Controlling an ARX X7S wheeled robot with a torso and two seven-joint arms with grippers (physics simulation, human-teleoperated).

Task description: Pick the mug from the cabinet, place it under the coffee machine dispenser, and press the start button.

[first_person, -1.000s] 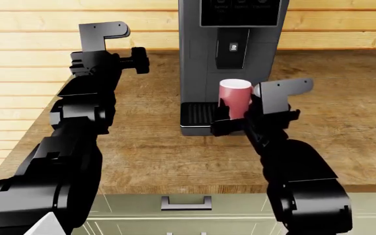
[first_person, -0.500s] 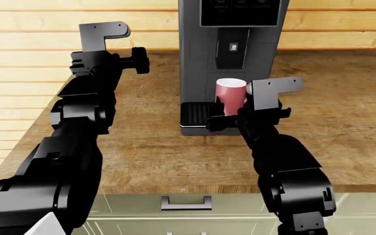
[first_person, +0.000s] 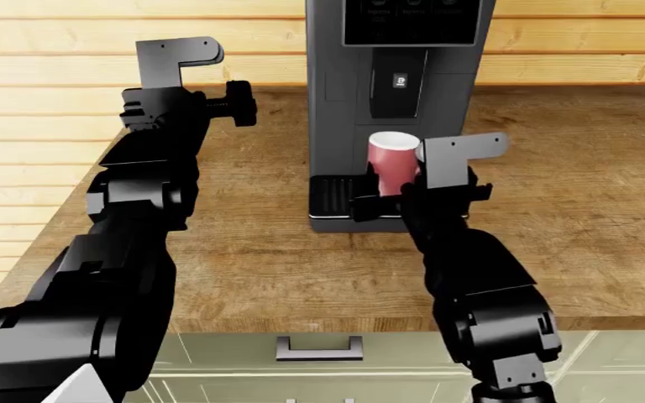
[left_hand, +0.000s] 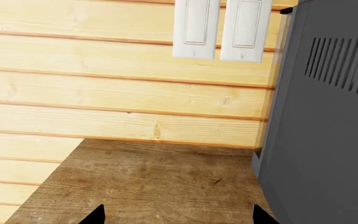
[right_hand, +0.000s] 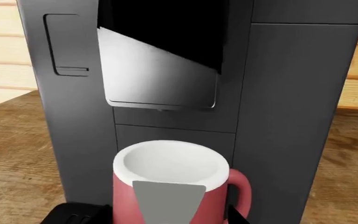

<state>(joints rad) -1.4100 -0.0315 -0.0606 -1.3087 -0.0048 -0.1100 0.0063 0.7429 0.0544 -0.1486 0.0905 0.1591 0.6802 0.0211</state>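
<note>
Dispenser (first_person: 398,81) white mark unreadable; mug (first_person: 391,162) unlabelled.

The coffee machine (first_person: 395,92) stands on the table (first_person: 255,252) at the far side, against the wall (first_person: 76,50). The mug (first_person: 391,161) sits in the right pincer (first_person: 395,193) above the machine's tray (first_person: 334,195), below the dispenser (first_person: 399,84). The left pincer (first_person: 233,105) hangs left of the machine. A drawer handle (first_person: 319,346) lies under the table's near edge.
</note>
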